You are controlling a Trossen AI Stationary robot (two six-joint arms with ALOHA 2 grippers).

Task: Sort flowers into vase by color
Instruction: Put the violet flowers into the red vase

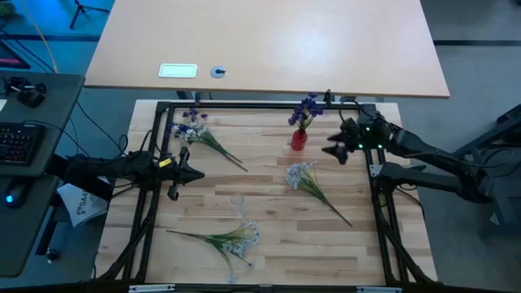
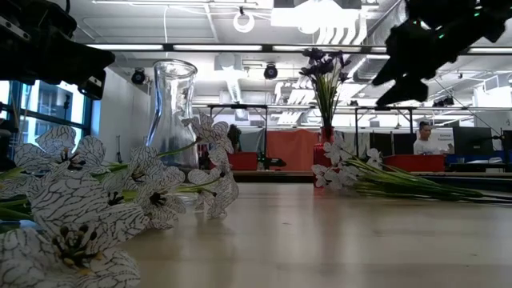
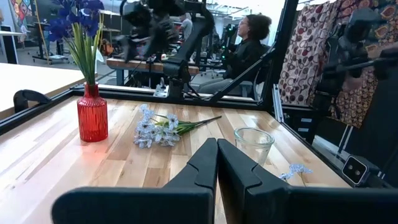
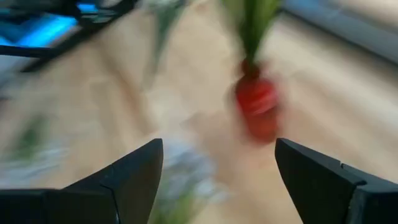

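The red vase (image 1: 299, 140) stands near the table's far edge with a dark purple-blue sprig (image 1: 306, 108) upright in it; it also shows in the left wrist view (image 3: 92, 114) and blurred in the right wrist view (image 4: 258, 107). A clear glass vase (image 1: 238, 201) stands mid-table (image 3: 253, 144). Another purple-blue sprig (image 1: 195, 132) lies at far left. Pale sprigs lie at centre-right (image 1: 308, 181) and near the near edge (image 1: 228, 239). My right gripper (image 1: 335, 151) hovers open, right of the red vase. My left gripper (image 1: 195, 174) is shut over the table's left side, touching nothing.
A black frame (image 1: 244, 105) runs around the wooden table. A second, bare tabletop (image 1: 269, 41) lies beyond the far edge. A keyboard (image 1: 16, 142) sits left of the table. A person (image 3: 245, 46) sits in the room behind.
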